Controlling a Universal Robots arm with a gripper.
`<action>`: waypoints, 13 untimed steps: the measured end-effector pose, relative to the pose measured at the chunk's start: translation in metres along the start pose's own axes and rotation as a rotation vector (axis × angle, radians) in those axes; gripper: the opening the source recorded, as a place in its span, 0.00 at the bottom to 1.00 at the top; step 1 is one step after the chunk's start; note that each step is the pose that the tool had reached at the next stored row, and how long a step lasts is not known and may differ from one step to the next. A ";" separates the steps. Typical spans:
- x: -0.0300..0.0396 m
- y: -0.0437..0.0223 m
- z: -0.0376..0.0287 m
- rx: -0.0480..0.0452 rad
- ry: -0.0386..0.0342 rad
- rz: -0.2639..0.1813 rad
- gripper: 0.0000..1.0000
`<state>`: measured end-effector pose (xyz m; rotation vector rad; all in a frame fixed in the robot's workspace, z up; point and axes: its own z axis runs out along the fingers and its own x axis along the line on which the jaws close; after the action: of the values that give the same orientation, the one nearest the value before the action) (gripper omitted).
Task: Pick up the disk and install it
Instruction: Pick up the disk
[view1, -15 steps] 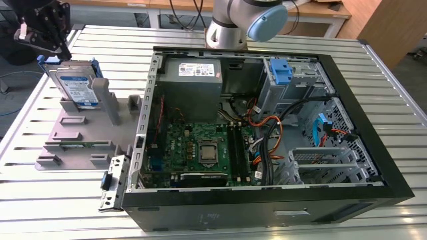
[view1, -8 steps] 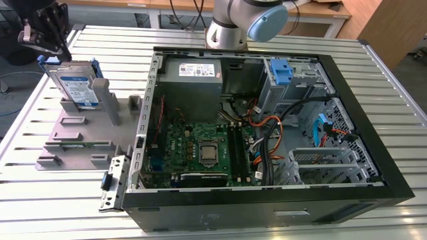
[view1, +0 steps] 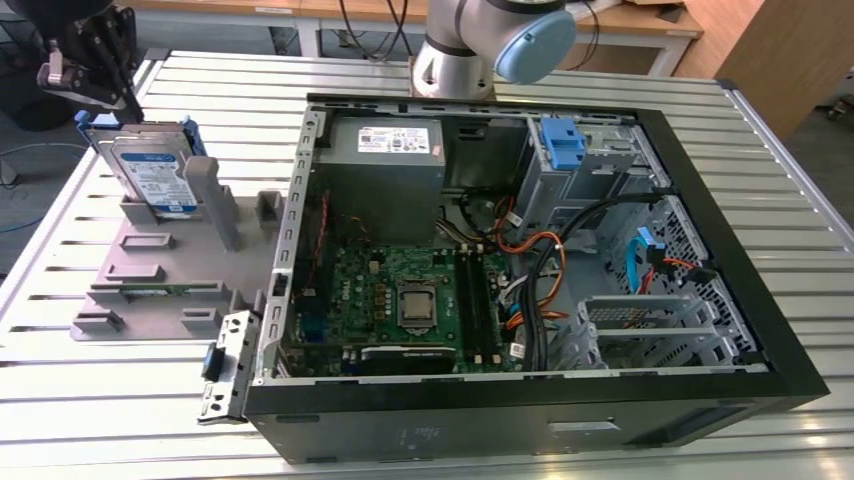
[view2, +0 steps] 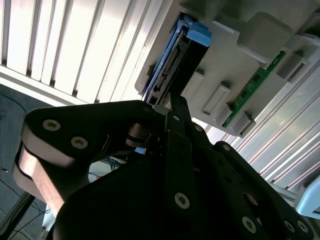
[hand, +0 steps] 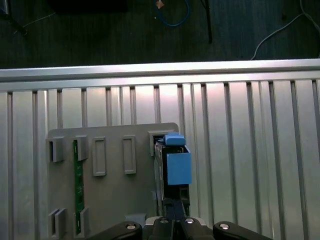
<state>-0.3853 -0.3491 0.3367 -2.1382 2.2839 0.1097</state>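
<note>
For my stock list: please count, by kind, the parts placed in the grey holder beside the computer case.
Disk: 1
Green board: 1
Total: 2

Silver arm (view1: 447, 60), pale-blue joint cap (view1: 534, 45) — black jaws, silver screws (view2: 181, 200).

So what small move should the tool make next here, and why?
Probably opening its shut jaws, before a short descent straight onto the disk. It stands on edge in the grey holder, and the tool hangs close above its top edge, lined up with it in the first wrist view.
</note>
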 end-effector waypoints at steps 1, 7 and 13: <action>0.0000 -0.0003 0.0001 0.0002 -0.0001 0.000 0.11; -0.0001 -0.0021 0.0003 -0.0002 0.0001 -0.001 0.11; -0.0001 -0.0021 0.0004 -0.0001 0.0000 -0.001 0.11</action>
<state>-0.3832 -0.3491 0.3363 -2.1396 2.2826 0.1098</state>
